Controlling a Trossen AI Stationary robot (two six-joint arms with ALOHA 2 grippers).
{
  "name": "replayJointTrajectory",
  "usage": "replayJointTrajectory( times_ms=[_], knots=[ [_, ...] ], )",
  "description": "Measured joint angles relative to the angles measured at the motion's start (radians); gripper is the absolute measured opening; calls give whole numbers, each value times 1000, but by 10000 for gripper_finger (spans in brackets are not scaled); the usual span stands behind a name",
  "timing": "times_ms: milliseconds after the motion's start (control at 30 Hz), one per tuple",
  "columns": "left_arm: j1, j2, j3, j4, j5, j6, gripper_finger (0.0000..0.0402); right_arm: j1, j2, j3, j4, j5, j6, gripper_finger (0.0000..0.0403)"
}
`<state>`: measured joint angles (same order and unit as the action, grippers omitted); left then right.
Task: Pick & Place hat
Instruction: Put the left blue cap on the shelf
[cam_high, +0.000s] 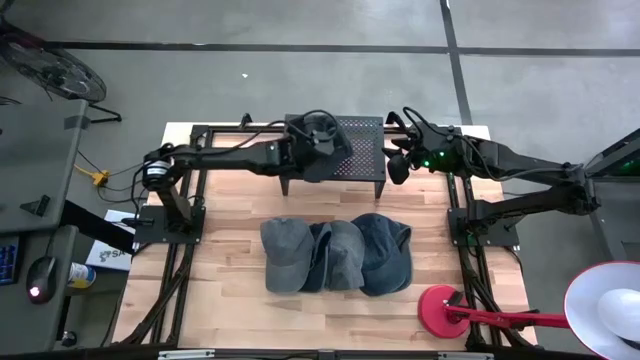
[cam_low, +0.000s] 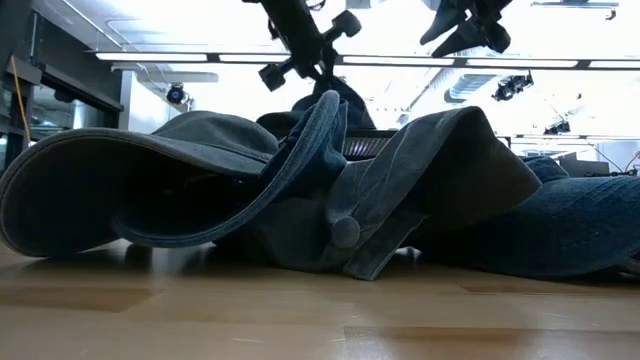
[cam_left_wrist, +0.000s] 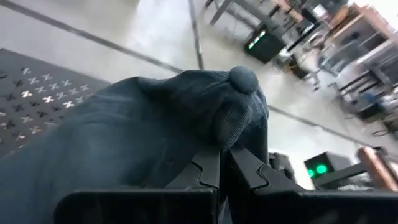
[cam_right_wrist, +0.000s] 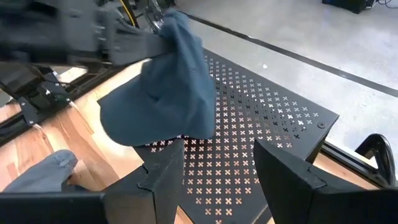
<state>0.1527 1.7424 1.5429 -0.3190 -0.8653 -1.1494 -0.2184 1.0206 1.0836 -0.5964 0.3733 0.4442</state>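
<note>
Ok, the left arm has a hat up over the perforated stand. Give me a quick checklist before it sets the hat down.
1. Left claw shut on the blue hat: ok, the fabric is pinched near the top button.
2. Hat above the black perforated stand: ok, it hangs over the stand's near end, not yet resting on it.
3. Stand top free of other items: ok in the right wrist view; the part under the hat is hidden.
4. Right claw open and holding nothing: ok, but it hovers just off the stand's right end, so watch for contact.
5. Remaining hats lying on the wooden table: ok, piled overlapping at the centre.
</note>
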Motion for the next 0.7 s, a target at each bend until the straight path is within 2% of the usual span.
replayJointTrajectory(
  times_ms=[133,300,700],
  knots=[
    [-32,-2,32,-37,-87,1,0,0,0,0,1,-1,0,186],
    [-10,-3,45,-58,-166,-6,0,0,0,0,2,2,1,186],
    [57,7,43,-271,-153,-195,0,0,0,0,2,6,26,186]
  ],
)
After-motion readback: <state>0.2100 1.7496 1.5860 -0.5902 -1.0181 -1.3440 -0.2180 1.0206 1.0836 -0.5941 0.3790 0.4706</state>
